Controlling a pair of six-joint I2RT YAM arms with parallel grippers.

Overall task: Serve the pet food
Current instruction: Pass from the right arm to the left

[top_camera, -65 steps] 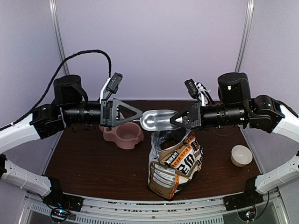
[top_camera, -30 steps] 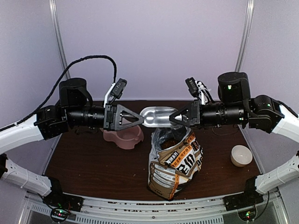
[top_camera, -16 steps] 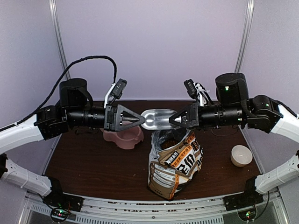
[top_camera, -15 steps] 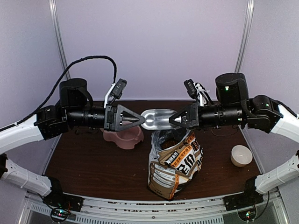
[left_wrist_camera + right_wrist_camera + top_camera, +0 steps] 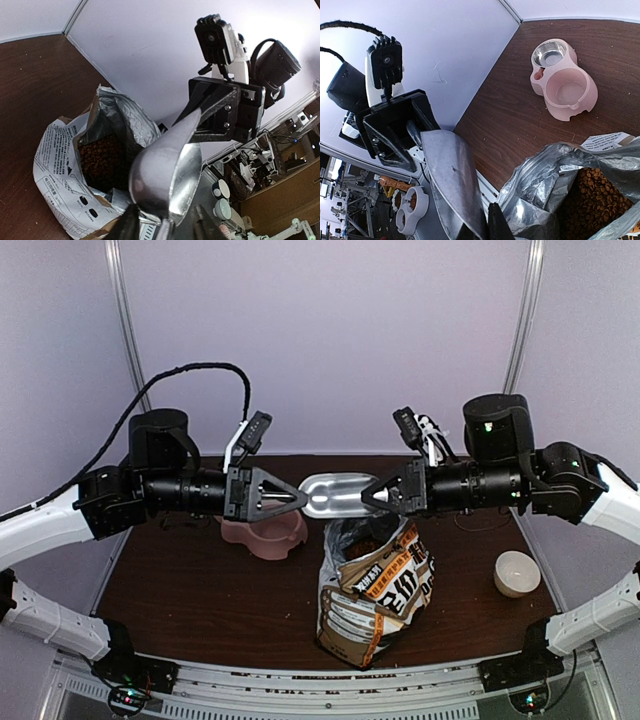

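The shiny metal scoop (image 5: 335, 494) hangs in the air between my two grippers, above the open bag (image 5: 375, 585). It looks empty. My left gripper (image 5: 300, 500) is open around the scoop's handle (image 5: 164, 227). My right gripper (image 5: 366, 497) is shut on the scoop's front lip (image 5: 452, 185); one finger (image 5: 496, 225) shows beside the blade. The pet food (image 5: 372, 530), reddish-brown kibble, lies inside the foil-lined bag, also in the left wrist view (image 5: 102, 160) and the right wrist view (image 5: 600, 200).
The pink double-basin feeder (image 5: 265, 530) stands at the back left of the dark table; its steel basin (image 5: 550, 54) and pink basin (image 5: 567, 92) look empty. A small white bowl (image 5: 517, 573) sits at the right.
My left gripper has moved right onto the scoop's handle and its fingers have narrowed from wide open. The scoop has lifted slightly. My right gripper has kept its hold.
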